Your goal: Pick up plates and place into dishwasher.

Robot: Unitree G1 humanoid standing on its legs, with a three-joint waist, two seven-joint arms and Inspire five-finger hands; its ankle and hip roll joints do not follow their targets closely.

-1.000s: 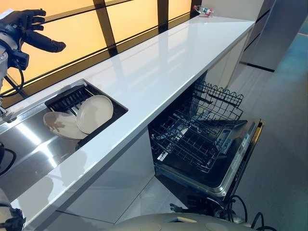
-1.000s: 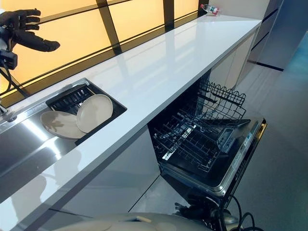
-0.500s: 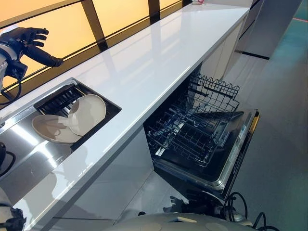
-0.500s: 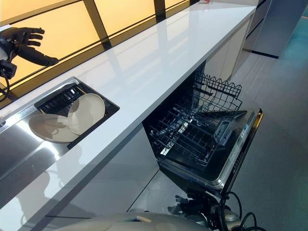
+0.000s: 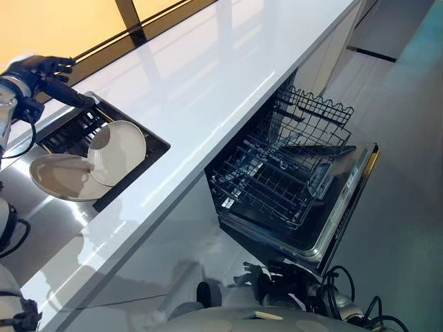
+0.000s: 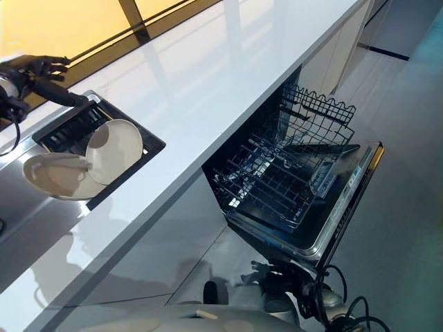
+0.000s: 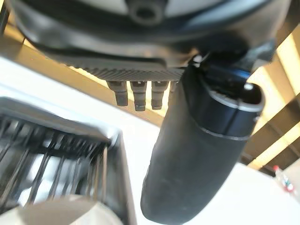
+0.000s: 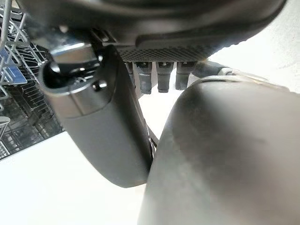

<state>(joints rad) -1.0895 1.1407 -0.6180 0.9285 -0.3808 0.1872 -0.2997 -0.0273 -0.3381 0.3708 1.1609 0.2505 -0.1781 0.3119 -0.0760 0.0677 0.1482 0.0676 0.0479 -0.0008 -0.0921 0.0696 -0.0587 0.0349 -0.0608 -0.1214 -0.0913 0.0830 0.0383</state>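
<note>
Reaching: left hand (image 5: 38, 72) above sink rack, fingers spread wide, holding nothing.
Counter (image 5: 208, 76): long, white, glossy; sink (image 5: 41, 221) set into left end.
Dishwasher (image 5: 291, 180): door down, lower rack (image 5: 270, 187) pulled out, well apart from plates.
Rack (image 5: 76, 131): dark, in sink, just under left hand.
Plates (image 5: 116, 142): two, beige; one tilted against rack, one (image 5: 59, 177) lying flat, overlapping.
Right hand (image 8: 98, 117): low near dishwasher, fingers straight, holding nothing.
Risk: tilted plate sliding or clattering if nudged at rim; overlap likely dragging flat plate along; long carry to dishwasher risking slip from loose pinch.
</note>
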